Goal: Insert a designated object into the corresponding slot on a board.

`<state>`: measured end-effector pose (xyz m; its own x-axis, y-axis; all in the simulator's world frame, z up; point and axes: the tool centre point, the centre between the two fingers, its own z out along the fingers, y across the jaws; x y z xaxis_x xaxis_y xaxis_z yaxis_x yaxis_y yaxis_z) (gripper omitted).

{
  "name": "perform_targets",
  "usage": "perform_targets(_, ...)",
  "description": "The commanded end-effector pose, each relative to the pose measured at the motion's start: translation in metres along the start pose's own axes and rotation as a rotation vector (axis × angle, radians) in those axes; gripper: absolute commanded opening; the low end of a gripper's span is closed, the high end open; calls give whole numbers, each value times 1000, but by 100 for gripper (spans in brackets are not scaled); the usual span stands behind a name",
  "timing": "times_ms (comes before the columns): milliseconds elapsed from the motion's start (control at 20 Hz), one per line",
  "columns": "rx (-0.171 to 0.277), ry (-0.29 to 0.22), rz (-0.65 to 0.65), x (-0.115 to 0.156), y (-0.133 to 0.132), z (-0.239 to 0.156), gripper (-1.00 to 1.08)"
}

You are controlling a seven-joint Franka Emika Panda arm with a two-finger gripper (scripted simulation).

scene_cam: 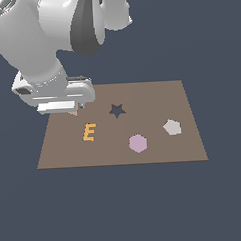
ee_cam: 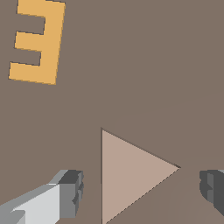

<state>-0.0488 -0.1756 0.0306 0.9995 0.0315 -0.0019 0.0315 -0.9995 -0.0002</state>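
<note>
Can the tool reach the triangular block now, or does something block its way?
Probably yes. In the wrist view the triangular block lies flat on the board, between the open fingers of the tool. Nothing lies between them; the orange E sits well aside.

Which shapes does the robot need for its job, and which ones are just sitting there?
Needed: the tan triangle, the brown board, the end effector around the triangle.

Just sitting there: orange E, pink hexagon, grey pentagon, star-shaped hole.
</note>
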Motion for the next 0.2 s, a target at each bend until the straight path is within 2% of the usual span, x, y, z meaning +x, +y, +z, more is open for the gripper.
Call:
perform_targets(0,0,0,0,0,0,0,100)
perform_targets(150,0,0,0,0,0,0,100)
